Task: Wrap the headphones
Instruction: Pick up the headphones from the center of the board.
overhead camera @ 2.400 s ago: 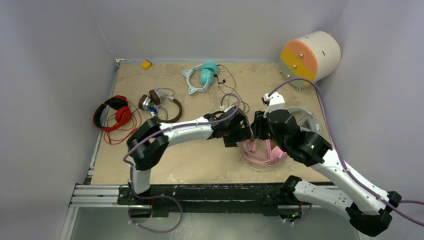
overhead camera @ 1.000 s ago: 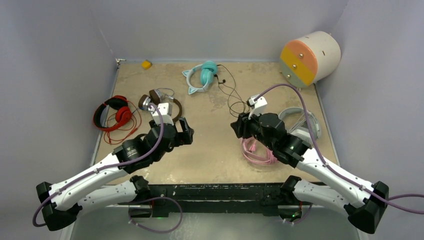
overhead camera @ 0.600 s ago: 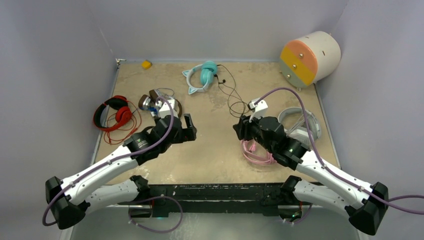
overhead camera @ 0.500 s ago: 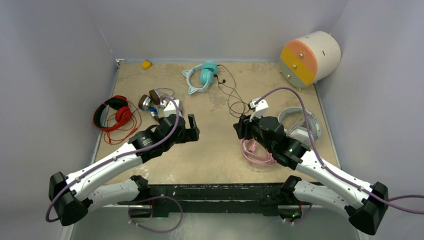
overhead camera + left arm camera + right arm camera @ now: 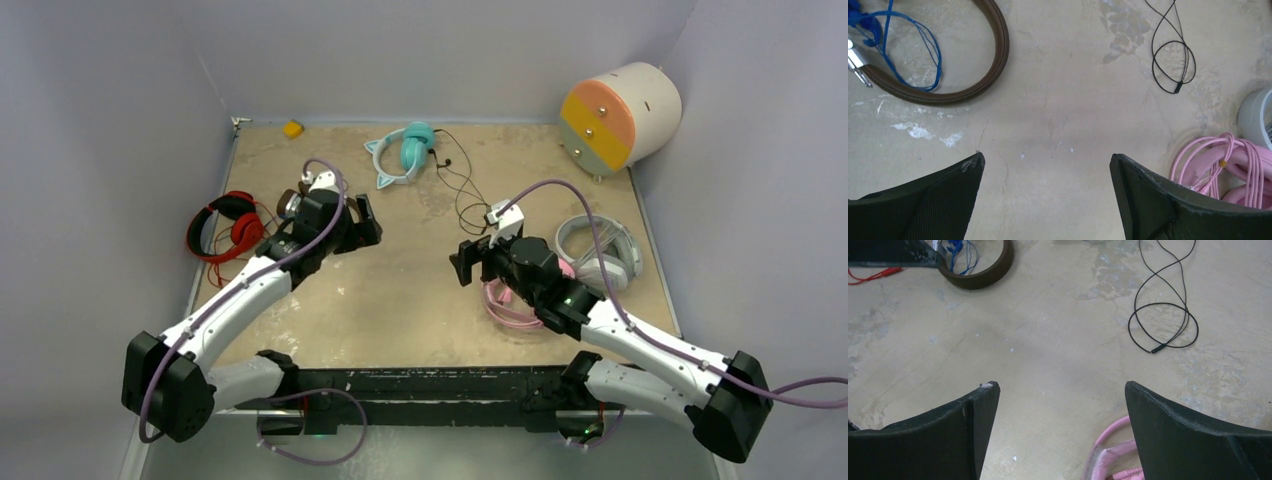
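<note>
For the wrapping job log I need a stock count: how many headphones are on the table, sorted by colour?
Red headphones: 1
Brown headphones: 1
Teal headphones: 1
Pink headphones: 1
Grey-white headphones: 1
Total: 5

Headphones lie on the table [image 5: 420, 300]: the first pair [image 5: 243, 232] at the left edge, the second pair [image 5: 1003, 45] just right of it, the third pair [image 5: 412, 148] back centre, the fourth pair [image 5: 515, 308] front right, the fifth pair [image 5: 603, 270] just right of that. A drum [image 5: 625, 110] stands in the far right corner.
</note>
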Tool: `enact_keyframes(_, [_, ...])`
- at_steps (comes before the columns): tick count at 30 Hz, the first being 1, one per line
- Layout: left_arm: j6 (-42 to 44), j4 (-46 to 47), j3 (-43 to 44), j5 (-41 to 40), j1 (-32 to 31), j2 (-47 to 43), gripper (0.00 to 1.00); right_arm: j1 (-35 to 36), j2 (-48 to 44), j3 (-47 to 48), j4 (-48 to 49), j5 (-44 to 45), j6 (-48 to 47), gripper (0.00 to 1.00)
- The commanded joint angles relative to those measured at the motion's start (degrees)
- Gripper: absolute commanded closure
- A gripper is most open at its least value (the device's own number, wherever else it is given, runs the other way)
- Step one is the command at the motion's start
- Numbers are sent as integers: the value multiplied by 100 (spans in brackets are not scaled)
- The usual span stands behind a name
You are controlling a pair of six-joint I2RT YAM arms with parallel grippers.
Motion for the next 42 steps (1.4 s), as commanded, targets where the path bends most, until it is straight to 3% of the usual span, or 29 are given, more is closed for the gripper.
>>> enact_keyframes(1, [558, 388, 320, 616, 335, 232, 6, -7, 116, -150, 663, -193, -162, 1])
enact_keyframes(5, [760, 356, 601, 869, 540, 777, 6, -7, 342, -314, 943, -84, -133, 1])
enact_keyframes(15, [1991, 1415, 614, -522, 550, 1812, 4, -8, 374, -965, 1845, 110, -204, 1])
enact_keyframes(26, [2376, 1925, 679, -791, 559, 2587, 5, -7, 605, -1065, 2117, -24, -383, 2])
enact_keyframes(32, [2638, 2014, 842, -428, 613, 3007, 14, -7, 654, -1103, 2191, -74, -450, 3])
enact_keyframes(35, [2653, 1841, 1044, -311, 752, 3362, 24, -7, 667, -1128, 2231, -120, -479, 3])
enact_keyframes(42, [2424, 1687, 1219, -117, 1035, 3774, 31, -7, 643, -1163, 2258, -164, -502, 4])
